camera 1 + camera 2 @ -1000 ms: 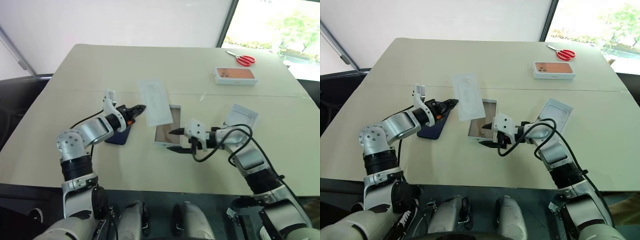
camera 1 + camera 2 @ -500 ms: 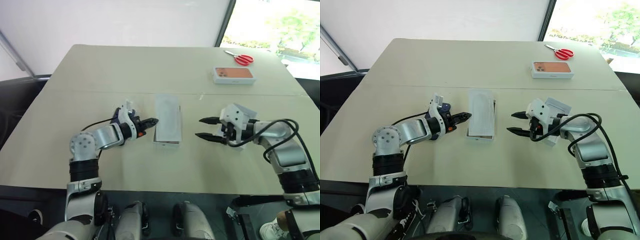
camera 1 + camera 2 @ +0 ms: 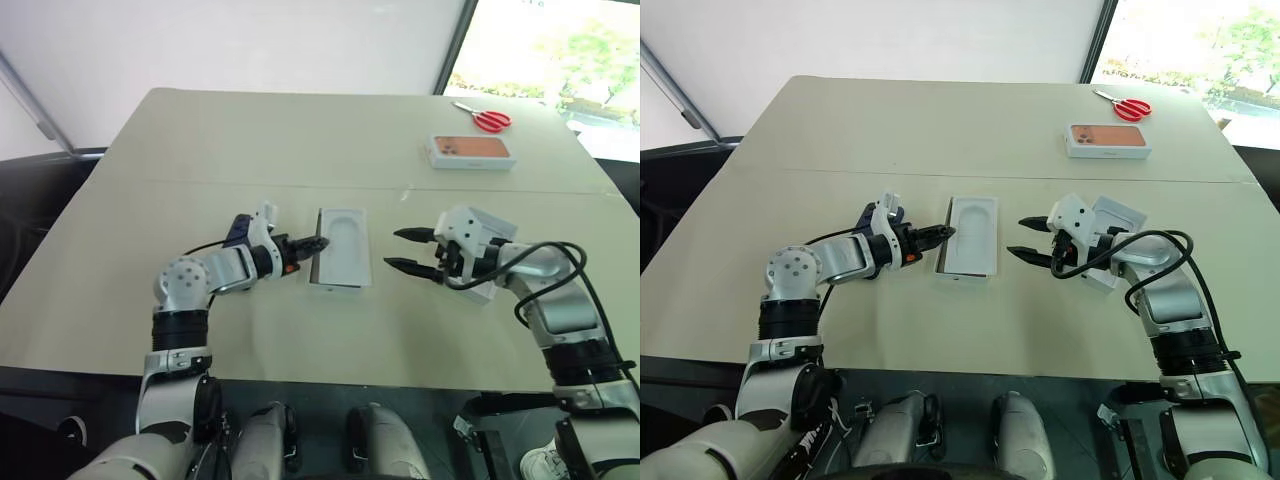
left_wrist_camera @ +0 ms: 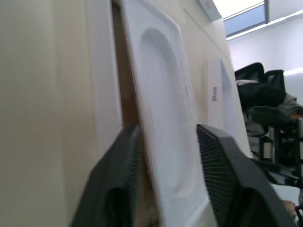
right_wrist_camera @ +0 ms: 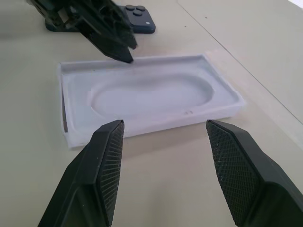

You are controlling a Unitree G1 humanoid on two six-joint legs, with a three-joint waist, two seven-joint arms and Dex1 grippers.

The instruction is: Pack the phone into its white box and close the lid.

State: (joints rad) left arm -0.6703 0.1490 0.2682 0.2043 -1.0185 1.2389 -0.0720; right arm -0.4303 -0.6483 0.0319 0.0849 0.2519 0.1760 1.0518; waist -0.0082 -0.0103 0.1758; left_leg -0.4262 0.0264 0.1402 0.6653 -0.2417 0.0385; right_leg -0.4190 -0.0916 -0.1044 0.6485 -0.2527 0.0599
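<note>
- Left gripper (image 3: 318, 243) sits just left of centre in the head view, fingers parted a bit, tips at the left edge of the white box (image 3: 322, 286). In the left wrist view, fingers (image 4: 118, 189) straddle the edge of the thin white insert (image 3: 345, 245) — can't tell if actually touching it.
- Right gripper (image 3: 400, 250) a little right of centre, fingers spread wide, nothing between them. Hangs near the box's right side, clearly apart from it.
- White box lying flat in the middle of the frame, long side running away from the camera. Mostly covered by the insert with the oval recess resting on top, slightly skewed — a sliver of brownish floor peeking out along one edge in the left wrist view.
- Phone (image 5: 140, 20) dark navy, flat on the table behind the left gripper, camera cluster facing up. In the head view only a bit of blue showing, left of centre.
- Lid (image 3: 1118, 222) lying open side up, right of centre, partly hidden by the right arm.
- Upper right of the frame: another white box with an orange phone picture (image 3: 471, 150) and red-handled scissors (image 3: 484, 117) just beyond it.
- Beige table (image 3: 300, 130) under all of it.
</note>
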